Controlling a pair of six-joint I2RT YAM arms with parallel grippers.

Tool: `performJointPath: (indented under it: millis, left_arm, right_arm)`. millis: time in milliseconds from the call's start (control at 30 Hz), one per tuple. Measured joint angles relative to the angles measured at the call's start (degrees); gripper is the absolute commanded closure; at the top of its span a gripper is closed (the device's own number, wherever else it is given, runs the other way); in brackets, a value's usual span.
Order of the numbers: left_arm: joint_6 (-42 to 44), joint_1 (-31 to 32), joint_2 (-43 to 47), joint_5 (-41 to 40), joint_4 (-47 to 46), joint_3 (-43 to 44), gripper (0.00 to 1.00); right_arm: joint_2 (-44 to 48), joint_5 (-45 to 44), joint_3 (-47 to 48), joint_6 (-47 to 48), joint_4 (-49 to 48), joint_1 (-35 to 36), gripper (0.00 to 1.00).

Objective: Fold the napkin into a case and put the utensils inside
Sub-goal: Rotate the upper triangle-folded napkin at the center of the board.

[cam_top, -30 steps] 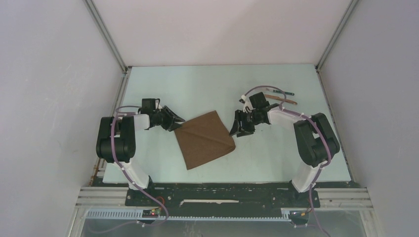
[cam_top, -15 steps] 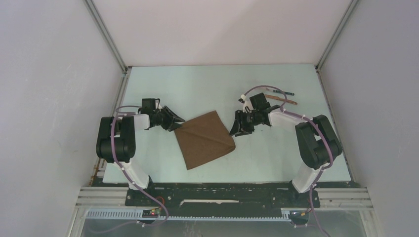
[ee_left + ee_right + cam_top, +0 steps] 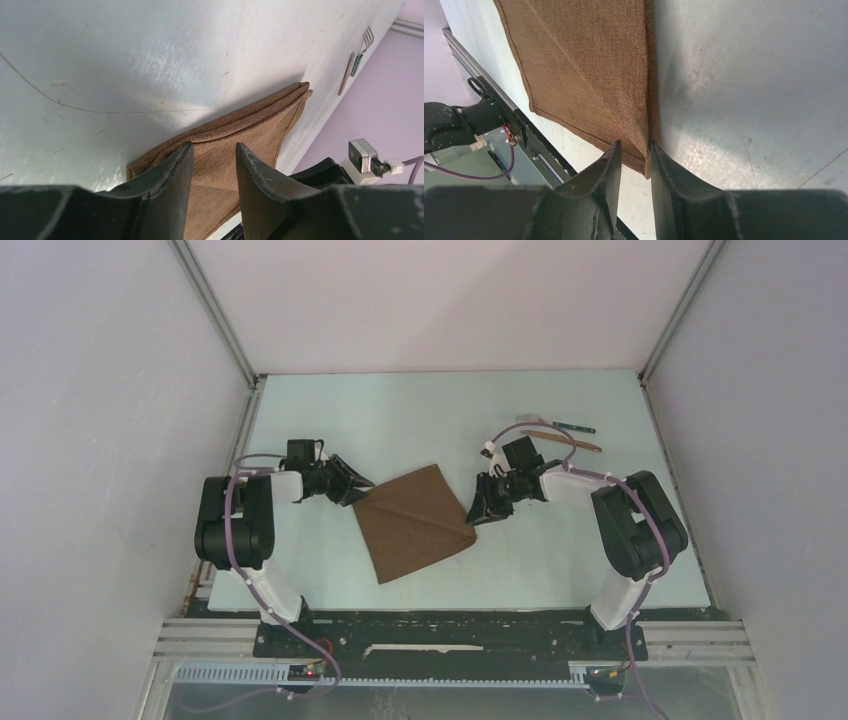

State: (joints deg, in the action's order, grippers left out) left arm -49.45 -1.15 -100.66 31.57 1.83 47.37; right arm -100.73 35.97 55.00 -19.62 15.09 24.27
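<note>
The dark-brown napkin (image 3: 415,523) lies folded and flat on the pale table, turned like a diamond. My left gripper (image 3: 360,490) is at its left corner. In the left wrist view its jaws (image 3: 214,146) stand open, with the napkin (image 3: 235,135) showing between and beyond them. My right gripper (image 3: 478,510) is at the napkin's right corner. There the jaws (image 3: 635,144) are narrow, with the corner of the napkin (image 3: 584,65) between them, against one finger and clear of the other. The utensils lie at the back right: a teal-handled fork (image 3: 565,426) and a reddish-brown knife (image 3: 565,438).
The fork (image 3: 362,50) and knife (image 3: 346,74) also show far off in the left wrist view, near the side wall. Walls close the table on three sides. A black rail (image 3: 450,625) with the arm bases runs along the near edge.
My right gripper has moved down and toward the napkin's right corner, and its jaws have narrowed around that corner. The left gripper and the napkin have not moved.
</note>
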Motion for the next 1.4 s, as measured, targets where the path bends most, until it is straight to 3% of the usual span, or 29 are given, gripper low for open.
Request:
performJointPath:
  millis: [200,833,1033,1400]
  left_arm:
    - [0.0,0.0,0.0,0.0,0.02,0.0,0.54]
    - [0.0,0.0,-0.11,-0.04,0.02,0.0,0.55]
    - [0.0,0.0,-0.2,-0.04,0.0,0.0,0.55]
    - [2.75,0.46,1.33,-1.27,6.25,3.39,0.39]
  right_arm:
    - [-0.61,0.35,-0.02,0.0,-0.85,0.46,0.66]
    - [-0.35,1.6,-4.26,-0.28,-2.45,1.11,0.85]
    - [-0.17,1.66,-4.63,-0.35,-3.76,1.11,0.87]
    - [-0.04,0.68,-4.55,-0.83,-4.09,0.9,0.49]
